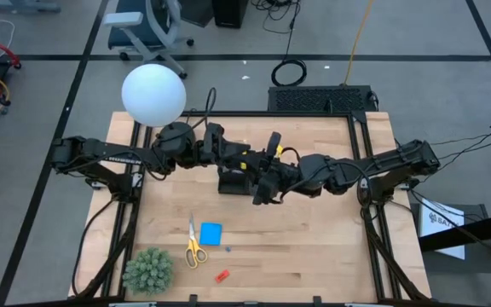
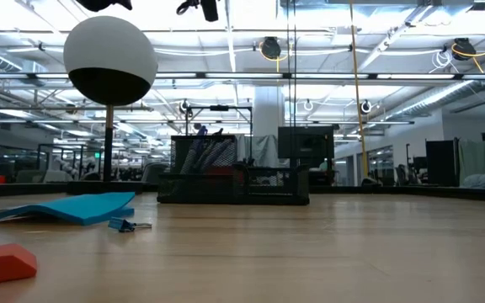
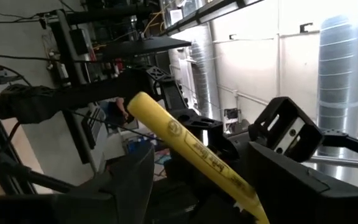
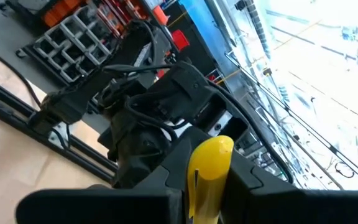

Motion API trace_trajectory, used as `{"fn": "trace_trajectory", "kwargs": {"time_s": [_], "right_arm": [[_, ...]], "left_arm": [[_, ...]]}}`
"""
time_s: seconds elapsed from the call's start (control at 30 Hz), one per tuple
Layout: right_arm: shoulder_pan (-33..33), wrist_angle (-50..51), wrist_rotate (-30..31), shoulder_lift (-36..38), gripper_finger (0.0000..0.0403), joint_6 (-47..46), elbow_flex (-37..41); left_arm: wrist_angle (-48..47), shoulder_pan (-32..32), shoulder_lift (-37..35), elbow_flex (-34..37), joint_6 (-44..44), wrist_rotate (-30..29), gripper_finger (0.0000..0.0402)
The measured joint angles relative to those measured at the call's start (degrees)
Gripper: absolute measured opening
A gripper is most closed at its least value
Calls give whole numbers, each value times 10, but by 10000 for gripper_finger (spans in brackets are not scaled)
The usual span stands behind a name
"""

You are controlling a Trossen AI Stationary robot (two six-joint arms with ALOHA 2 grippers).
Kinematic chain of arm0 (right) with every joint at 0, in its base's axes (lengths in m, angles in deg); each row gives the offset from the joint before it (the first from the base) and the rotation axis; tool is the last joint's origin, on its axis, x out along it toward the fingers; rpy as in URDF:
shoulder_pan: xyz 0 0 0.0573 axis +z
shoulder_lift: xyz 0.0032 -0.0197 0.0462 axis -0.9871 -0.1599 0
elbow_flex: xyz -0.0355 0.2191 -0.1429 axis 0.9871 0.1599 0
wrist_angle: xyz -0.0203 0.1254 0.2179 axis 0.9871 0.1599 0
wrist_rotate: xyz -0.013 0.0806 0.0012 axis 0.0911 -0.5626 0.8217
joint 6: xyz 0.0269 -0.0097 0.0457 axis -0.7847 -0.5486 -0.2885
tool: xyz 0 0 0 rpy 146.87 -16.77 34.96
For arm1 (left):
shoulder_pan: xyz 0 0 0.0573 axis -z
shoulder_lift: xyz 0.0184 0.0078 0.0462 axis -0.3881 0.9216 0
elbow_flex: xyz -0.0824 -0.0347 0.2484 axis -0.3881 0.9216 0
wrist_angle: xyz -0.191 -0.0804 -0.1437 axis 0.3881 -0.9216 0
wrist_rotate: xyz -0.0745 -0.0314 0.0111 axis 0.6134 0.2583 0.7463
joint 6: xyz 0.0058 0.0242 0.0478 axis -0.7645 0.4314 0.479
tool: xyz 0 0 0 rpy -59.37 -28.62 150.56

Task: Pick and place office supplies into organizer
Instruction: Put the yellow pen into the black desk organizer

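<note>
- Looking over the pale wooden table (image 1: 314, 230), I judge the step in hand to be seating one pen in the organizer, with both arms meeting above it near the table's middle.
- Black rectangular mesh desk organizer (image 2: 234, 181): the taller section holds several dark pens (image 2: 205, 156) standing tilted. What lies in the lower tray section I cannot tell from the low view.
- Right gripper (image 1: 264, 175), high above the organizer: its fingers are pinched on the long yellow pen (image 3: 185, 140), which shows between them in the right wrist view.
- Left gripper (image 1: 228, 160), opposite and close by: its fingers stand spread either side of the same pen and do not clamp it.
- To do this well, I would draw the left arm clear sideways first. I would then tip the pen upright over the taller section and lower it among the standing pens before letting go, so that it does not snag the mesh rim.
- Left to collect, near the front edge: yellow-handled scissors (image 1: 193, 247), blue square note pad (image 1: 210, 233), small red piece (image 1: 222, 275).
</note>
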Motion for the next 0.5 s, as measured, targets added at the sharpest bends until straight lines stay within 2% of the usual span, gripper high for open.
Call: {"fn": "trace_trajectory", "kwargs": {"time_s": [0.23,0.5], "right_arm": [[1,-15,34,0,40,0,0],[0,-47,95,3,40,3,0]], "left_arm": [[-10,-5,-5,-1,13,19,246],[-14,-46,-29,-1,27,73,246]]}}
